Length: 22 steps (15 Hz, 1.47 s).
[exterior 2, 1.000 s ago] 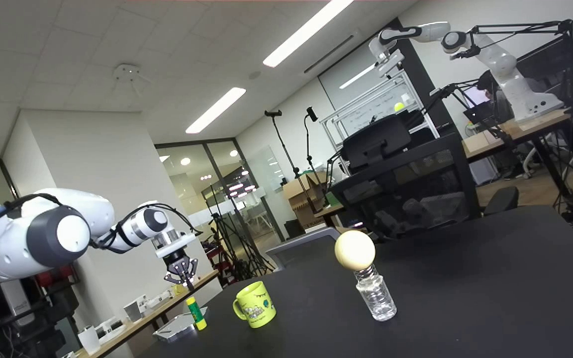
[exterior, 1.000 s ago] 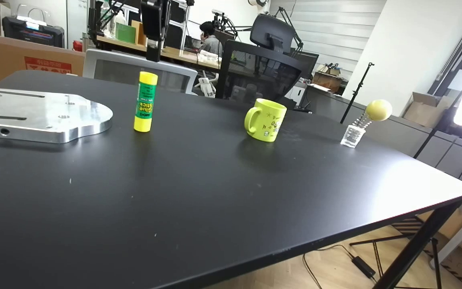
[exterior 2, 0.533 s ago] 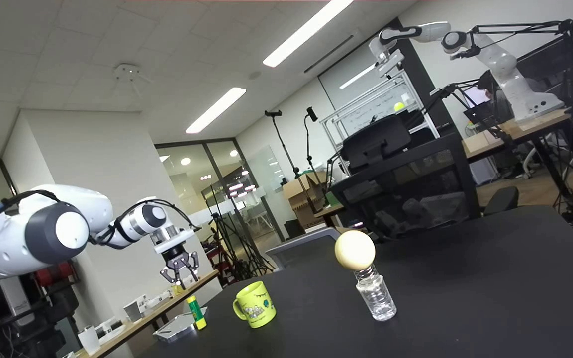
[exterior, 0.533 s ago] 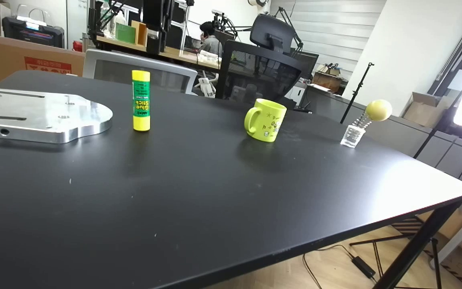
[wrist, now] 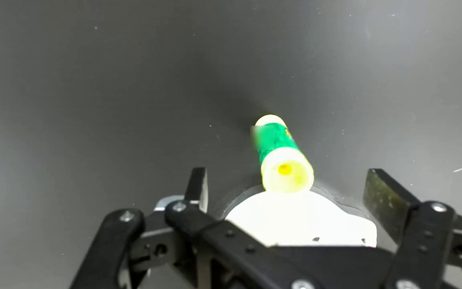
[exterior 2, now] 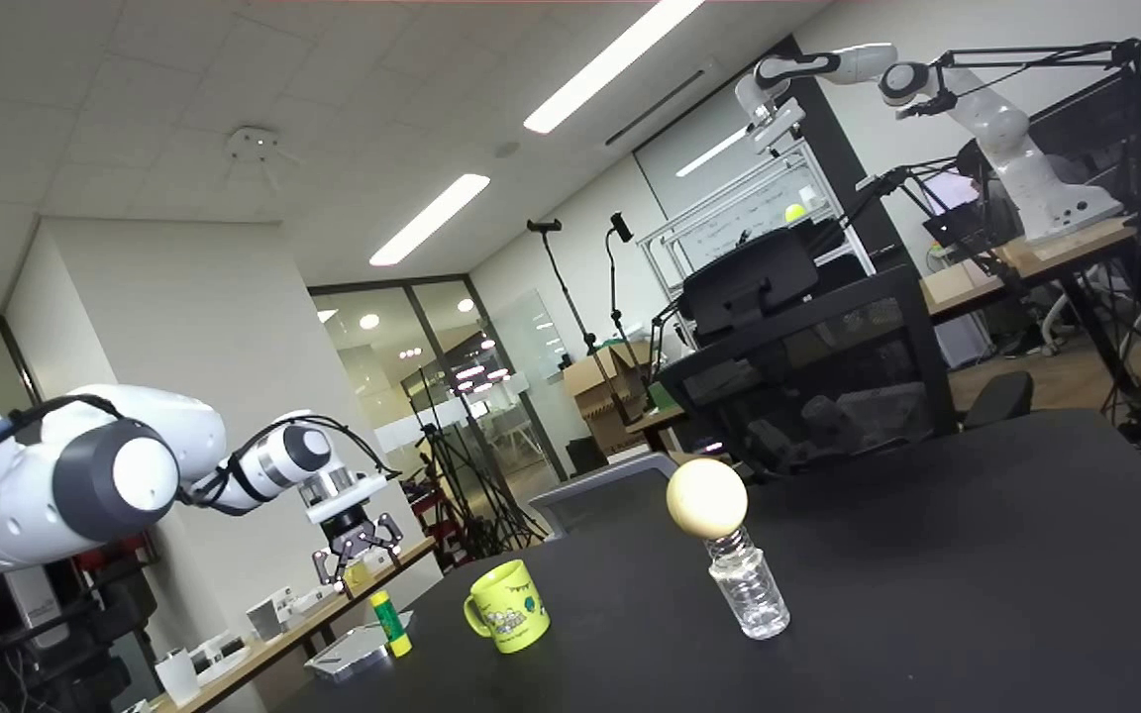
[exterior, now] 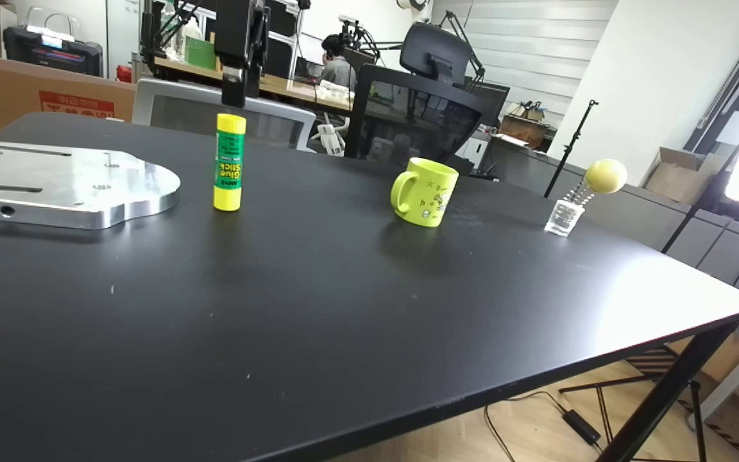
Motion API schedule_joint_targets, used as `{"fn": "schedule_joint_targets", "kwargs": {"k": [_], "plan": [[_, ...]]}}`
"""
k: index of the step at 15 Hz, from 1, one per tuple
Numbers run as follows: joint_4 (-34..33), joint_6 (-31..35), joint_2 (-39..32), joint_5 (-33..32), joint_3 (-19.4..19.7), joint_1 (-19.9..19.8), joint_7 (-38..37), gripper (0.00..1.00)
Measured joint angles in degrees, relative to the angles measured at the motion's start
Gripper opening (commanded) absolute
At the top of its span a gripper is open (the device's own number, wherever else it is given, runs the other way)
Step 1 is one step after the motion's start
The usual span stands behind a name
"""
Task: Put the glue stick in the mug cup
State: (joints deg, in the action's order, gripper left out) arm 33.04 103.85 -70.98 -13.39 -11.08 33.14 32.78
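Note:
The glue stick (exterior: 229, 160), yellow with a green band, stands on its end on the dark table. In an exterior view, it leans very slightly. Above its top hangs my gripper (exterior 2: 372, 580), open and apart from it. Seen from the wrist view, the glue stick (wrist: 282, 140) shows its hollow yellow end between the spread fingers (wrist: 389, 202), touching neither. The lime mug cup (exterior: 430, 192) stands upright to one side, its handle toward the glue stick. In another exterior view the mug cup (exterior 2: 511, 606) is well clear of my fingers. The mug's inside is hidden.
A thick metal plate (exterior: 55, 179) lies beside the glue stick; in the wrist view this plate (wrist: 303, 216) shows bright white. Beyond the mug a clear holder (exterior 2: 751, 594) carries a yellow ball (exterior 2: 706, 498) on a spring. Chairs (exterior: 417, 119) stand along the table's far edge.
My gripper's fingers have spread from shut to wide open. The gripper has risen, then come lower again. The glue stick has rocked from leaning to upright and slightly back.

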Motion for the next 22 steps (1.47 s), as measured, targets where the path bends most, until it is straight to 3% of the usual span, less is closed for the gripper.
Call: {"fn": "schedule_joint_targets", "kwargs": {"k": [7,9,18,22], "plan": [[-3.7,0.0,-4.2,0.2,1.6,1.3,1.2,1.00],[-4.6,0.0,-5.1,0.3,2.0,1.6,1.5,0.75],[-7.7,0.0,-7.6,1.4,3.4,2.3,2.9,0.11],[-9.1,-0.1,-7.8,2.3,3.4,2.3,3.1,0.09]]}}
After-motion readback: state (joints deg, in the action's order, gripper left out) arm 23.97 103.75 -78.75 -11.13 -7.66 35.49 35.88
